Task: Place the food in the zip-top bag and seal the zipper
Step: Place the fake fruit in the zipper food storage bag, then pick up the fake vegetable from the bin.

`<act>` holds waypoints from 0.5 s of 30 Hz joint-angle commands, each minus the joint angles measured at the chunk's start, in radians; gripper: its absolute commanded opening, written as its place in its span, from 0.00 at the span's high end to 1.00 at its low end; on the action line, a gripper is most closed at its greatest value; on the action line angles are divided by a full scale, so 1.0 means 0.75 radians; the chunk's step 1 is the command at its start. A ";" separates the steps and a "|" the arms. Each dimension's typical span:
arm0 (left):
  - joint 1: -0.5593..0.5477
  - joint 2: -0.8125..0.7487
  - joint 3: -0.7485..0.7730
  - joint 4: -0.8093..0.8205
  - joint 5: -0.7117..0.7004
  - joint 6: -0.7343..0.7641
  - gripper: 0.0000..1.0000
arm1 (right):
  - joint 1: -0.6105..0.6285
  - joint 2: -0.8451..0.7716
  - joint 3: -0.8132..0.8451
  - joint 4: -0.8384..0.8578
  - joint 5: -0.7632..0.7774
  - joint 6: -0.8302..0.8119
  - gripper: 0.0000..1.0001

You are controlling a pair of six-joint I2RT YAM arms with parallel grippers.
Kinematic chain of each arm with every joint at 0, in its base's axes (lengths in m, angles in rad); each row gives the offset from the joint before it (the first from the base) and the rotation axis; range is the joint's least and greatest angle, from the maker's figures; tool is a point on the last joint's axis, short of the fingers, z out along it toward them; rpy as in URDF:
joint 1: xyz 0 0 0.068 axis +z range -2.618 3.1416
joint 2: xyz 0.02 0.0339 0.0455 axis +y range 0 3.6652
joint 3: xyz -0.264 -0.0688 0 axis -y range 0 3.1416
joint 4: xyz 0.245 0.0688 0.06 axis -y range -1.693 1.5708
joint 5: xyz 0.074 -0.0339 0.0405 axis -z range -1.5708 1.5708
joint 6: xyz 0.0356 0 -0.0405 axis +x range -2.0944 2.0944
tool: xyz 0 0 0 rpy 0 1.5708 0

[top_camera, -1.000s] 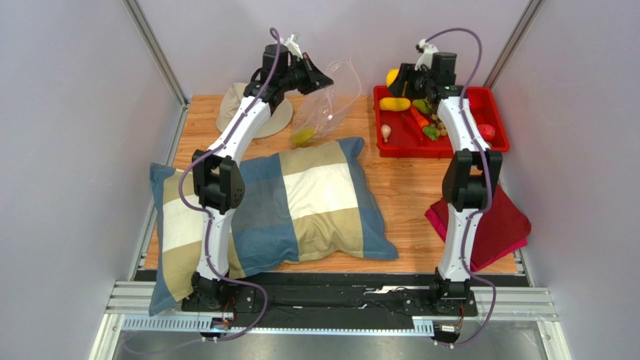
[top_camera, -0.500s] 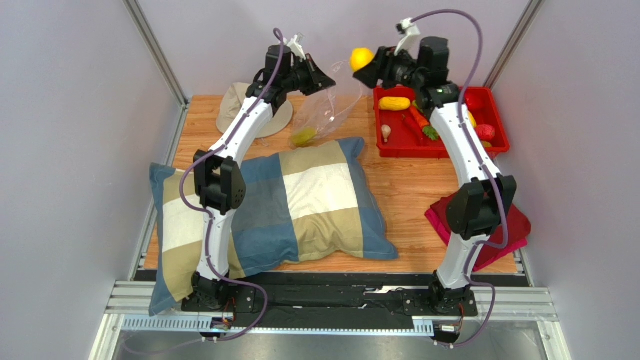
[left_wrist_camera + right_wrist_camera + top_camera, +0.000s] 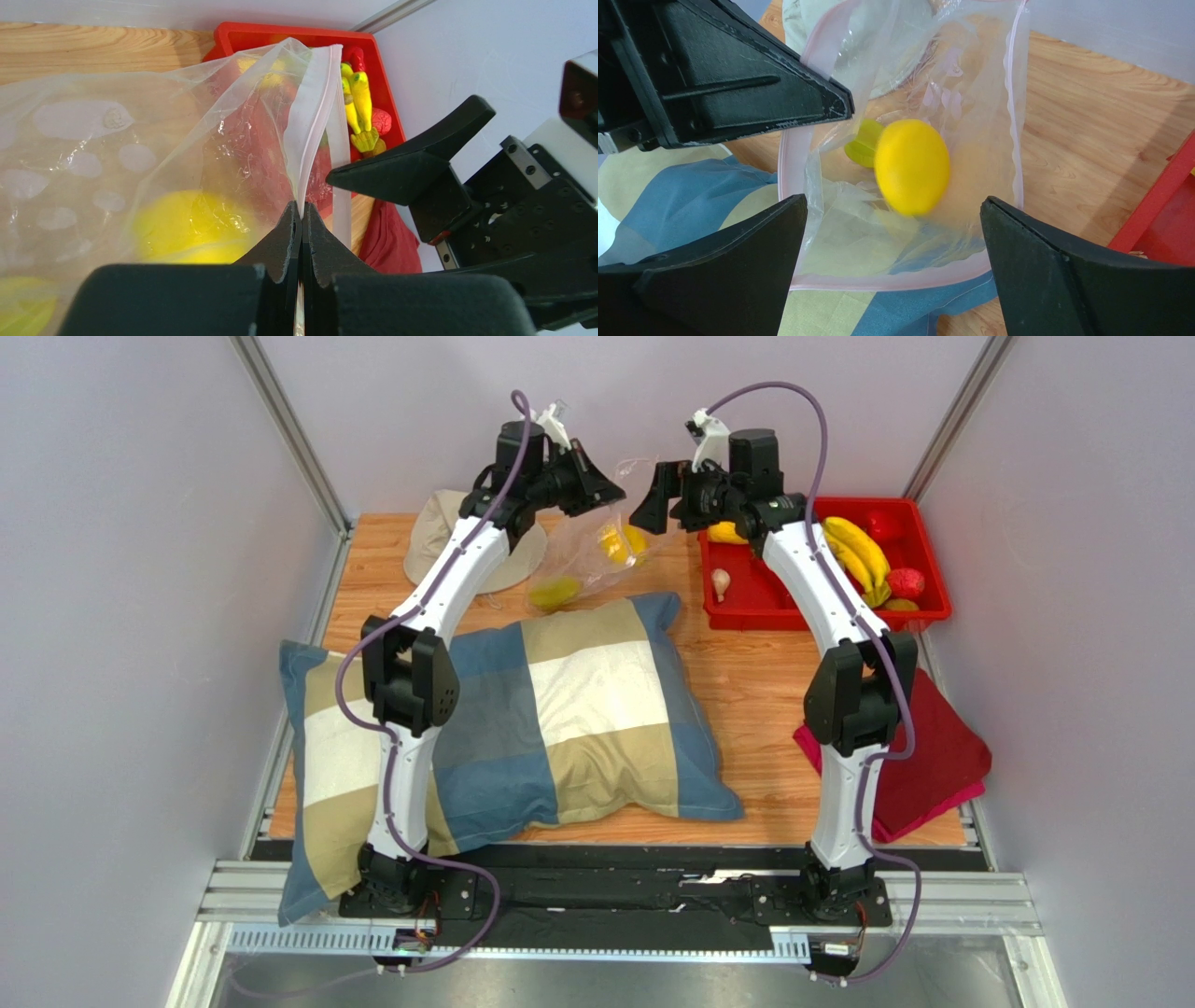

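My left gripper (image 3: 606, 487) (image 3: 302, 210) is shut on the zipper (image 3: 316, 119) and holds the clear zip-top bag (image 3: 596, 546) up with its mouth open. My right gripper (image 3: 648, 497) (image 3: 894, 203) is open and empty just above the mouth. A yellow lemon (image 3: 911, 166) (image 3: 619, 543) (image 3: 189, 224) is inside the bag, above a green piece (image 3: 861, 143) (image 3: 556, 594) at the bottom. The pinkish mouth rim (image 3: 878, 283) lies between my right fingers. Bananas (image 3: 853, 553) and red and other pieces lie in the red tray (image 3: 933, 560).
A beige bucket hat (image 3: 428, 532) lies behind the left arm. A checked pillow (image 3: 561, 714) fills the table's middle and left, under the bag's lower edge. A folded red cloth (image 3: 933, 756) lies at the right front. The two grippers are close together.
My right gripper carried the lemon left from the tray to the bag mouth and opened. The lemon is now inside the bag. The left gripper kept its hold.
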 commanded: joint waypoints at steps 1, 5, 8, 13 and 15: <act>-0.007 -0.032 0.034 0.027 0.023 0.018 1.00 | -0.012 -0.097 0.073 0.006 0.015 -0.027 0.00; -0.007 -0.030 0.037 0.029 0.023 0.016 1.00 | -0.105 -0.114 0.075 0.018 -0.040 -0.008 0.00; -0.007 -0.028 0.034 0.029 0.023 0.020 1.00 | -0.238 -0.065 0.089 0.008 -0.118 -0.002 0.01; -0.007 -0.028 0.037 0.031 0.017 0.020 1.00 | -0.427 0.064 0.155 -0.148 -0.128 -0.243 0.03; -0.007 -0.028 0.030 0.031 0.017 0.020 1.00 | -0.463 0.119 0.157 -0.209 -0.071 -0.325 0.06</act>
